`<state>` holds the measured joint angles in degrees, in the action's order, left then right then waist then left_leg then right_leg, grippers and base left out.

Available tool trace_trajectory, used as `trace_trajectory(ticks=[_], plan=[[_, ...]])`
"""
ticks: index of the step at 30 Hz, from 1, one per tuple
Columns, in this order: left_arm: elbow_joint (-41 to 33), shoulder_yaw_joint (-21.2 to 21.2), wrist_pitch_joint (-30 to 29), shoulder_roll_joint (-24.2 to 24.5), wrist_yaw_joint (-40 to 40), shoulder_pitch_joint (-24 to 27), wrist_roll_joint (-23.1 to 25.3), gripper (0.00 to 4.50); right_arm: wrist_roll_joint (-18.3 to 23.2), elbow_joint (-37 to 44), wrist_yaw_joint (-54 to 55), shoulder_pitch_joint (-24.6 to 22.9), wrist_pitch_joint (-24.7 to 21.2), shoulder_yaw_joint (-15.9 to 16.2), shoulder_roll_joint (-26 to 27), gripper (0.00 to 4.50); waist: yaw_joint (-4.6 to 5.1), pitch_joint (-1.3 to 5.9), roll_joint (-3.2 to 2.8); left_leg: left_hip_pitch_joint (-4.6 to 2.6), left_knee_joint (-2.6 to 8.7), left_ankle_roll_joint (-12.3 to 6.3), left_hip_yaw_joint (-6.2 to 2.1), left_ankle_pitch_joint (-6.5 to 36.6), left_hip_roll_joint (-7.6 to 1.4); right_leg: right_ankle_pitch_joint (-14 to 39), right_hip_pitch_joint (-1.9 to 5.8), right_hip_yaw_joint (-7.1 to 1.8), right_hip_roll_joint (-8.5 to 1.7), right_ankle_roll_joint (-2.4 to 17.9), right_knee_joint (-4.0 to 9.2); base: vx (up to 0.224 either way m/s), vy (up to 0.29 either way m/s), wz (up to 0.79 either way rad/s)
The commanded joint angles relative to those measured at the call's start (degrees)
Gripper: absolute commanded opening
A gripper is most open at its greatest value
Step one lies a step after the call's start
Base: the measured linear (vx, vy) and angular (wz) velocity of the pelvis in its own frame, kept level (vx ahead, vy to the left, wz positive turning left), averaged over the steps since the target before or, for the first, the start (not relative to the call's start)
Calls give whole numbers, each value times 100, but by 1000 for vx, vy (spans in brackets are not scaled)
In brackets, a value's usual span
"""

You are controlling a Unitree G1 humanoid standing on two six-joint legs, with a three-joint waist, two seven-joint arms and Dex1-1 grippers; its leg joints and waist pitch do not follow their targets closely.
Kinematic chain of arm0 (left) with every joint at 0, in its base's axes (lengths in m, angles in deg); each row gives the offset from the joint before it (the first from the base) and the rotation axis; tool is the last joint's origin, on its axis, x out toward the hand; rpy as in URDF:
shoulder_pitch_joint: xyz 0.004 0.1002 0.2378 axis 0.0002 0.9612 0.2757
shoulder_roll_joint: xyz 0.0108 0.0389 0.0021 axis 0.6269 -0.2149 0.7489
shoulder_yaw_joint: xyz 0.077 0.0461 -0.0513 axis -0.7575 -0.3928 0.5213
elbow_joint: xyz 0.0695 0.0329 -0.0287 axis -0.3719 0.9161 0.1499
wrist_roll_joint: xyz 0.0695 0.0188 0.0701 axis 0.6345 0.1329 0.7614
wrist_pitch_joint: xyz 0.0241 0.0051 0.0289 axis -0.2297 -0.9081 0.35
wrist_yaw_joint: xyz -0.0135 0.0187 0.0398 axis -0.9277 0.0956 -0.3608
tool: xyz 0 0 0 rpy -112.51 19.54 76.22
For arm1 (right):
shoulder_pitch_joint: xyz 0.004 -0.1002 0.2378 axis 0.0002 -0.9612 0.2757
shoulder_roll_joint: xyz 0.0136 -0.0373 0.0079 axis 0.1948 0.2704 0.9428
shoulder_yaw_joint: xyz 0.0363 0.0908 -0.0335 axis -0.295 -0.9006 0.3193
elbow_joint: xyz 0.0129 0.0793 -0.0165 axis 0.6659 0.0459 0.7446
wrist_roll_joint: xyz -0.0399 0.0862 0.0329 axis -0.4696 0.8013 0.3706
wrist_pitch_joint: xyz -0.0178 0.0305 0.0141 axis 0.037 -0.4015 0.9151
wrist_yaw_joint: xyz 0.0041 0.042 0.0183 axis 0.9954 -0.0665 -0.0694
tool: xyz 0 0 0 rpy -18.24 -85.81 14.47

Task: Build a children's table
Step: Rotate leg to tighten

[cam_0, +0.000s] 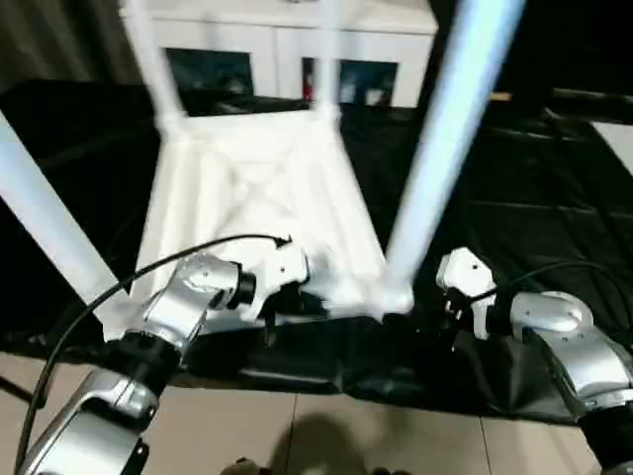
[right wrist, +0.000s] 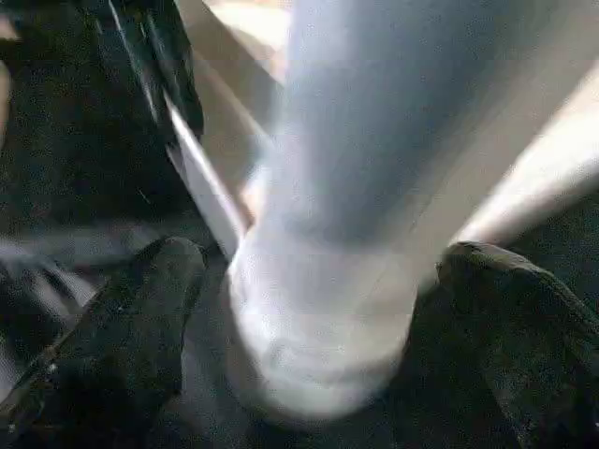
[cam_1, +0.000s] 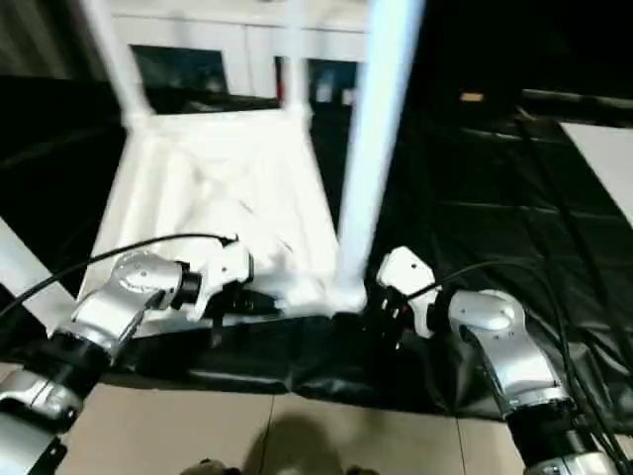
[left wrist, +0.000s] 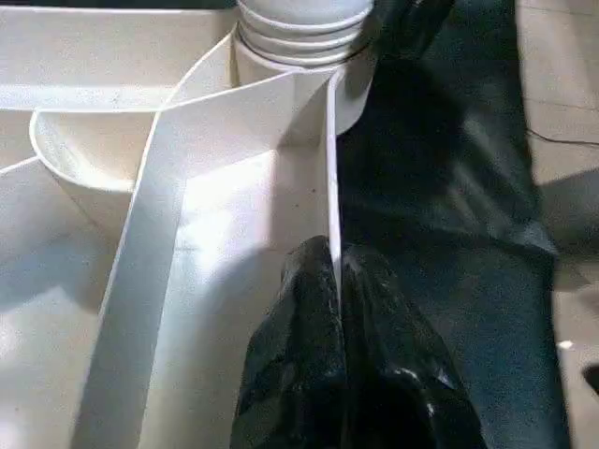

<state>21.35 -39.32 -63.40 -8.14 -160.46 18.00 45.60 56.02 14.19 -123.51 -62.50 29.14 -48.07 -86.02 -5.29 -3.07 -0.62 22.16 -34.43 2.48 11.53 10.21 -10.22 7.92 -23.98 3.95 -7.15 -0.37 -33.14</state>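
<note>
- The children's table [cam_0: 262,208] lies upside down on the black-covered tabletop [cam_0: 554,198], ribbed underside up, near the tabletop's front edge; that position puts the corner sockets where legs can be pushed in from above.
- Four legs stand up from those sockets. The near-right leg [cam_0: 445,129], at the corner nearest the right arm, leans a little and is blurred.
- The left gripper [left wrist: 334,281] is closed on the thin upright rim of the table top, just beside a corner socket [left wrist: 304,37] with a leg seated in it. Judging by that pinch, it is moving the top along with it.
- The right gripper [right wrist: 323,309] has its fingers [right wrist: 140,309] spread wide on either side of the near-right leg's base, flanking it without squeezing it. This looks like a fresh approach to grasp the leg's base.
- Containers: a white cabinet [cam_0: 287,54] with glass doors stands beyond the children's table; what it holds is too unclear to name.
- With all four legs in, the build looks nearly done; the table probably needs turning upright next.
</note>
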Motion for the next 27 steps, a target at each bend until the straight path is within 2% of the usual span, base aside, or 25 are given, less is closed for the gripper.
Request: trace_trajectory(ticks=[1, 2, 4, 6, 7, 12, 14, 16, 18, 21, 25, 27], plan=[[-235, -143, -10, -27, -231, 1, -93, 0, 156, 169, -155, 39, -35, -3, 2, 446, 29, 421, 54, -140, 442, -569, -84, 1309, -305, 1076, 276, -190, -131, 1538, 231, 0, 0, 0], [-238, -149, -9, -15, -234, 3, -91, 0, 175, 161, -195, 50, -35, -11, 9, 446, 24, 418, 53, -146, 447, -536, -84, 1370, -305, 1152, 273, -193, -137, 1517, 243, 0, 0, 0], [-236, -156, 0, -2, -247, 7, -87, 0, 186, 125, -274, 73, -17, -20, -11, 410, 35, 397, 58, -147, 474, -387, -94, 1672, -296, 1532, 269, -203, -148, 1389, 290, 0, 0, 0], [-256, -157, -2, 18, -274, 19, -85, 0, 218, 109, -387, 82, -33, -15, -70, 405, 44, 393, 54, -144, 485, -297, -105, 1779, -289, 1737, 270, -207, -158, 1287, 313, 0, 0, 0], [-285, -159, -20, 30, -287, 29, -90, 0, 242, 113, -432, 82, -51, -12, -94, 386, 52, 395, 64, -139, 488, -277, -111, 1799, -288, 1805, 277, -207, -162, 1238, 320, 0, 0, 0], [-356, -143, -92, 62, -338, 56, -69, 0, 258, 81, -568, 81, -32, -23, -184, 353, 54, 405, 69, -119, 476, -310, -111, 1626, -280, 1722, 280, -206, -154, 1215, 313, 0, 0, 0], [-355, -146, -97, 60, -337, 54, -67, 0, 232, 46, -579, 87, -7, -21, -194, 321, 54, 409, 75, -117, 471, -332, -110, 1561, -281, 1636, 280, -205, -144, 1240, 302, 0, 0, 0], [-352, -150, -102, 56, -334, 52, -66, 0, 197, 0, -583, 102, 34, -18, -199, 316, 50, 412, 72, -113, 468, -349, -112, 1543, -280, 1627, 285, -201, -150, 1255, 298, 0, 0, 0], [-360, -153, -111, 58, -333, 54, -68, 0, 183, -10, -601, 110, 53, -7, -207, 290, 51, 415, 80, -114, 463, -359, -109, 1521, -279, 1599, 286, -202, -149, 1261, 294, 0, 0, 0], [-376, -149, -125, 60, -323, 63, -58, 0, 105, -40, -644, 129, 117, 49, -234, 276, 47, 411, 79, -115, 464, -370, -109, 1519, -282, 1647, 284, -200, -151, 1258, 298, 0, 0, 0], [-370, -146, -115, 60, -317, 71, -27, 0, -67, -142, -674, 140, 275, 157, -271, 231, 55, 410, 85, -112, 463, -368, -110, 1540, -276, 1698, 287, -197, -148, 1240, 304, 0, 0, 0], [-367, -148, -114, 60, -315, 72, -24, 0, -115, -173, -672, 140, 314, 187, -278, 227, 52, 415, 79, -115, 461, -372, -112, 1500, -280, 1651, 285, -198, -147, 1246, 296, 0, 0, 0]])
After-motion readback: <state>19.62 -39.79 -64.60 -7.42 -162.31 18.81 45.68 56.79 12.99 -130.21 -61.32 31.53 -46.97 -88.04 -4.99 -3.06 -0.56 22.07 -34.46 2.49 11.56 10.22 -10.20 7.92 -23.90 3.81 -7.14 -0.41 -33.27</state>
